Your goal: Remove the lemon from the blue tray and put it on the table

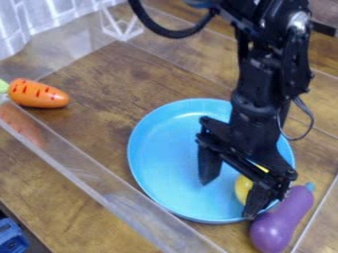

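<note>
The blue tray (158, 148) lies on the brown table (119, 74). At its right side rests the lemon (243, 185), mostly hidden, with only a yellow sliver showing. My gripper (235, 184) points straight down over it and is open. One dark finger (209, 164) stands to the lemon's left and the other to its lower right, so the fruit sits between them. I cannot tell whether the fingers touch it.
A purple eggplant (280, 223) lies just off the tray's right rim, close to the lower finger. An orange carrot (38, 94) rests at the far left. Clear acrylic walls (73, 163) run along the table's front and back edges.
</note>
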`<state>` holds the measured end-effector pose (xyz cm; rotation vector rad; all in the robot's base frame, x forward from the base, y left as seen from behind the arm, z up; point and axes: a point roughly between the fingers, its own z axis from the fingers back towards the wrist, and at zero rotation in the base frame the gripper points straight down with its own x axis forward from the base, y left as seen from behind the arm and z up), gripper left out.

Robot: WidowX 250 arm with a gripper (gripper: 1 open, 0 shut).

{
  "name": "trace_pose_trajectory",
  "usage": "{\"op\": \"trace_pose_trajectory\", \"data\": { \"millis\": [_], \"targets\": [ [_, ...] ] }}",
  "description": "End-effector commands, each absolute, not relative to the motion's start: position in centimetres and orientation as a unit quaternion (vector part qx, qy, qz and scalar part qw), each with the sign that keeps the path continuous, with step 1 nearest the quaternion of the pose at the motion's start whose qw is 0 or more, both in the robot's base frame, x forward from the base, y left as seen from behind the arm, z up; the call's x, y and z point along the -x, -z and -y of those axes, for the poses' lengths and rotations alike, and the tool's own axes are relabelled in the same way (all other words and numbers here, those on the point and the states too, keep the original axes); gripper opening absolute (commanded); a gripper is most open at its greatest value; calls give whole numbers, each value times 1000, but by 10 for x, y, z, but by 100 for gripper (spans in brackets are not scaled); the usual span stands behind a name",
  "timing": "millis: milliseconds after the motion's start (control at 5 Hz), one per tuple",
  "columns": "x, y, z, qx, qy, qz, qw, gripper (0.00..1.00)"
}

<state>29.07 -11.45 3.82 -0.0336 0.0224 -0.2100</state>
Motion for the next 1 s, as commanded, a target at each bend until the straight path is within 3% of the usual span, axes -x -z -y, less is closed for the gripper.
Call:
{"op": "trace_pose_trajectory", "data": {
  "millis": [0, 600, 800],
  "targets": [
    [-300, -49, 126, 32, 116, 24, 992, 100],
    [-307, -50, 139, 51, 117, 48, 991, 100],
    [-307, -49, 141, 57, 117, 49, 990, 0]
  ]
}}
